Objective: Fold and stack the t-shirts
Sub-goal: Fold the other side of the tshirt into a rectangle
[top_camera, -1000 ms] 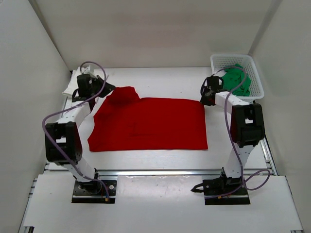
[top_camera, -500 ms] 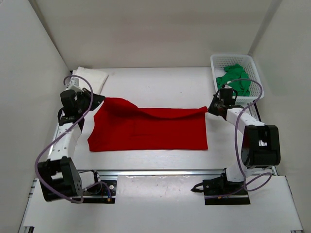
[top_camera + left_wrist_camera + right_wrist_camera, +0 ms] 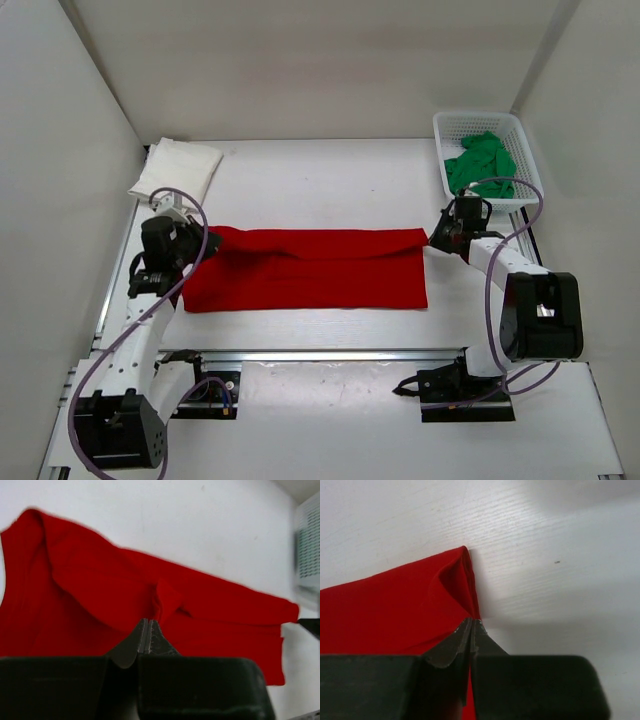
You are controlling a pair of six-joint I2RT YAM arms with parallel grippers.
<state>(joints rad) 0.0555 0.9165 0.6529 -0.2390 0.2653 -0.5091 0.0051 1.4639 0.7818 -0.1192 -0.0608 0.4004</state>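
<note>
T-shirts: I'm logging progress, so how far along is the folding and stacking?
Done: the white t-shirt lies folded in the far left corner. In hand: the red t-shirt is partly doubled over, its ends pinched by the shut left end effector and right end effector. Left: the green t-shirt sits crumpled in the basket, and nothing is stacked yet.

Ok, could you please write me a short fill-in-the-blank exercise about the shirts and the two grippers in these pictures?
1. The green shirt lies in the white ____.
2. The folded white shirt lies at the far ____ corner of the table.
3. The red shirt is held by the left gripper and the right gripper, whose jaws are ____ (open or shut).
Missing words: basket, left, shut.
</note>
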